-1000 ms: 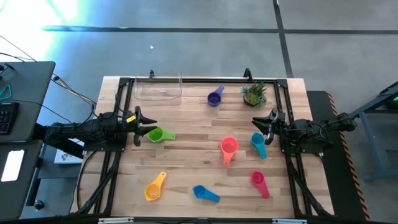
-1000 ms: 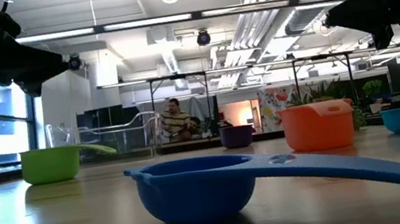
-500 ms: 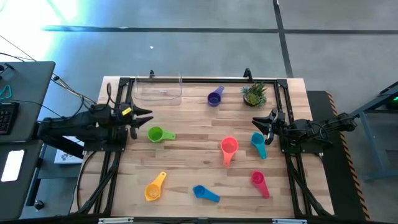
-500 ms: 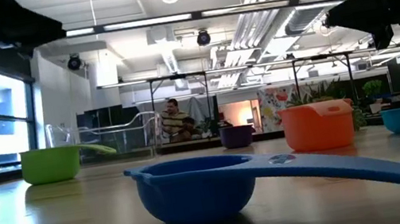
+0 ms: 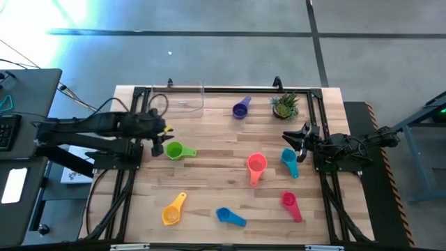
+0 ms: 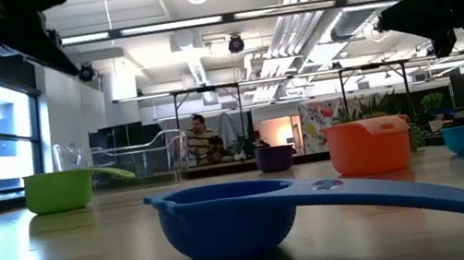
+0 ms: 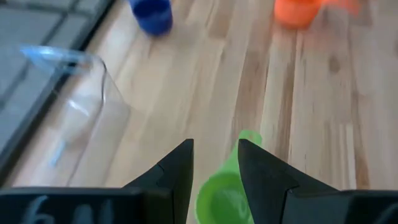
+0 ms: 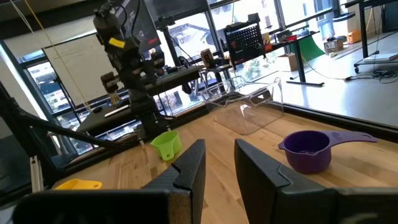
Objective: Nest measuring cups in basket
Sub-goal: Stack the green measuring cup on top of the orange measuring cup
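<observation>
1. Basket (image 5: 177,100): clear low-walled bin at the far left of the table, against the far frame rail. Nothing visible inside it. Also seen from the left wrist (image 7: 68,112) and, farther off, from the right wrist (image 8: 249,106).
2. Green cup (image 5: 174,150): on the wood near the left side, on the near side of the basket, handle pointing toward table centre. In the low view it sits at far left (image 6: 59,190).
3. Purple cup (image 5: 240,109): far edge, between the basket and the potted plant (image 5: 285,104).
4. Orange cup (image 5: 256,164): about mid-table, handle toward the near edge. Teal cup (image 5: 288,157) lies just to its right.
5. Pink cup (image 5: 288,201): near right area. Blue cup (image 5: 224,215): near edge, centre; closest to the low camera (image 6: 227,215). Yellow cup (image 5: 171,213): near left.
6. All seven cups lie apart on the table, none nested, none in the basket.
7. Left gripper (image 5: 159,144): above the table just beside the green cup, pointing down at it. From its wrist camera the fingers stand a narrow gap apart (image 7: 214,177), nothing between them; the green cup (image 7: 224,196) shows below through the gap.
8. Right gripper (image 5: 295,141): waits at the right side, just beside the teal cup, not touching it. Fingers a narrow gap apart (image 8: 217,165), pinching nothing.
9. Room behind: a person (image 6: 204,141) is seated far beyond the table.
</observation>
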`<action>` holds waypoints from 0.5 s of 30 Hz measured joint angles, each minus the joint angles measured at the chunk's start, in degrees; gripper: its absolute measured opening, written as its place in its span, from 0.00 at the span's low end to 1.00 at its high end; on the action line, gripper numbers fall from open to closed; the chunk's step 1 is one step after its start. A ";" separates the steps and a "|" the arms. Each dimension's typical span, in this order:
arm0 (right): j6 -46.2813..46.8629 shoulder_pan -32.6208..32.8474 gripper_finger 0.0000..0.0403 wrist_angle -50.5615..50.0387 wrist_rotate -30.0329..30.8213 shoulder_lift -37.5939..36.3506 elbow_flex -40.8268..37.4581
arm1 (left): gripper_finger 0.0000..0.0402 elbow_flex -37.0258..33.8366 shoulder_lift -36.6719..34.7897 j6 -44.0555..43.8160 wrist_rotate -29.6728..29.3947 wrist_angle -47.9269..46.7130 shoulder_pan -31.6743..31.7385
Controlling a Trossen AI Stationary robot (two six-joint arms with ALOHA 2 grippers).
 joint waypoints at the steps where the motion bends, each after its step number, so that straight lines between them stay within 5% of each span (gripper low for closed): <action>1: 0.01 0.01 0.19 0.00 0.00 0.00 0.00 | 0.29 0.26 1.21 -1.08 0.48 -0.72 0.00; 15: 0.01 -0.01 0.19 0.00 0.00 0.00 0.01 | 0.30 0.44 16.64 -11.62 5.81 -5.90 -3.60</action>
